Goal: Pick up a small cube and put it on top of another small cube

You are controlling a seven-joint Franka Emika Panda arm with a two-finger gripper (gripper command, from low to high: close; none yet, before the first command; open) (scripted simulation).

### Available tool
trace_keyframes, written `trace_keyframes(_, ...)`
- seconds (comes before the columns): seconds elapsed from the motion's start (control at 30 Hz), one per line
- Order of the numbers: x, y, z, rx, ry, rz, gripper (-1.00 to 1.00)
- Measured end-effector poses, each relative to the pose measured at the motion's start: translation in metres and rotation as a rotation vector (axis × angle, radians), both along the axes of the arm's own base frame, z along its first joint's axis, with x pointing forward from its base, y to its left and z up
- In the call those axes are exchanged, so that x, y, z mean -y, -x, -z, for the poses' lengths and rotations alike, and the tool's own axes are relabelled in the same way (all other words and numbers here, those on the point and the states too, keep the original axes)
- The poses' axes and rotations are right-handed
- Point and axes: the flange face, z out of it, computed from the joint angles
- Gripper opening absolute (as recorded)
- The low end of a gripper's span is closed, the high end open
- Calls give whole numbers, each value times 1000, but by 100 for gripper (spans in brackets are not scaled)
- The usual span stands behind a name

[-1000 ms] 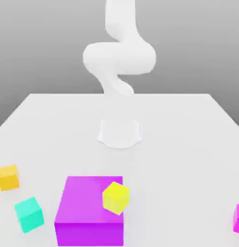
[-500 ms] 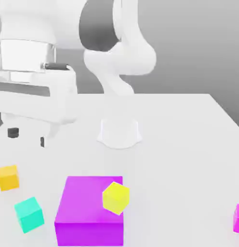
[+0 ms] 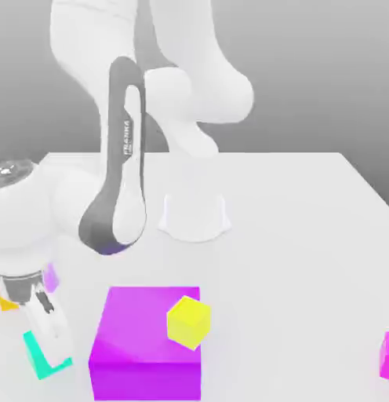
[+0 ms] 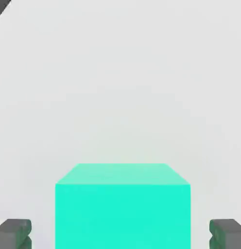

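Teal cube [image 4: 122, 216] sitting between my spread fingers [image 4: 13, 232].
I'm holding the hand [image 4: 120, 234] open around it, with gaps showing on both sides, while it's resting on the table [image 3: 284, 290]; the yellow cube [image 3: 188, 323] is showing at the big purple block's [image 3: 139, 330] edge toward the exterior view's right.

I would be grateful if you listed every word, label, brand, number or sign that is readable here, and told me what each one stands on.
"FRANKA": on the dark grey band along the robot arm, running lengthwise up the band in the exterior view.
Beside it on the same band, there is a small mark too blurred to make out.
No text can be read on the teal cube or the yellow cube.
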Motion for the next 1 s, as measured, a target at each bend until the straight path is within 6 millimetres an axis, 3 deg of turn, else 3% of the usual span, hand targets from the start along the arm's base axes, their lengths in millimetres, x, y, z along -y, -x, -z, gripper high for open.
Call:
trace_keyframes(0.17,0,0,1,0,0,0,-100)
trace_keyframes(0.33,-3,-1,-55,1,-1,-11,-100)
trace_keyframes(0.47,-72,-25,-103,7,-16,-270,-100)
trace_keyframes(0.57,-149,-36,-138,8,-18,-531,-100)
trace_keyframes(0.6,-174,-36,-149,7,-17,-616,-100)
trace_keyframes(0.7,-216,-26,-181,3,-8,-803,-100)
trace_keyframes(0.77,-226,-24,-169,1,-4,-847,-100)
trace_keyframes(0.83,-229,-23,-144,0,-3,-860,-100)
trace_keyframes(0.87,-229,-22,-133,0,-2,-861,100)
trace_keyframes(1.0,-229,-22,-133,0,-2,-862,100)
